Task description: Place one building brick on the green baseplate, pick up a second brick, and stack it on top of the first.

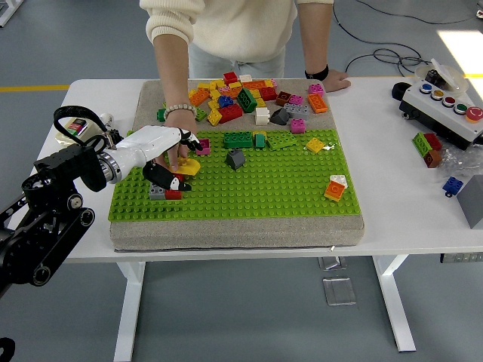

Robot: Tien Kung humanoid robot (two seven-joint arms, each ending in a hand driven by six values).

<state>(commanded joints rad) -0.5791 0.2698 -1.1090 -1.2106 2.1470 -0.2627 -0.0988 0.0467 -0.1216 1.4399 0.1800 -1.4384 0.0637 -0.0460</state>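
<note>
The white-shelled left robot hand (162,154) is seen over the left part of the studded green baseplate (264,181), fingers spread, nothing clamped. Beneath it a low grey-and-red brick stack (164,194) is seated. Just beside, a rounded yellow brick (188,165) is gripped by a person's hand (179,139).

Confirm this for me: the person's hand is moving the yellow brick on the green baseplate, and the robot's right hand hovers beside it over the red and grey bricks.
One thing is wrong: it is the robot's left hand, entering from the picture's left, not the right, which is out of view. The head view shows it beside the person's hand at the yellow brick on the green baseplate, above the red and grey bricks.
</note>
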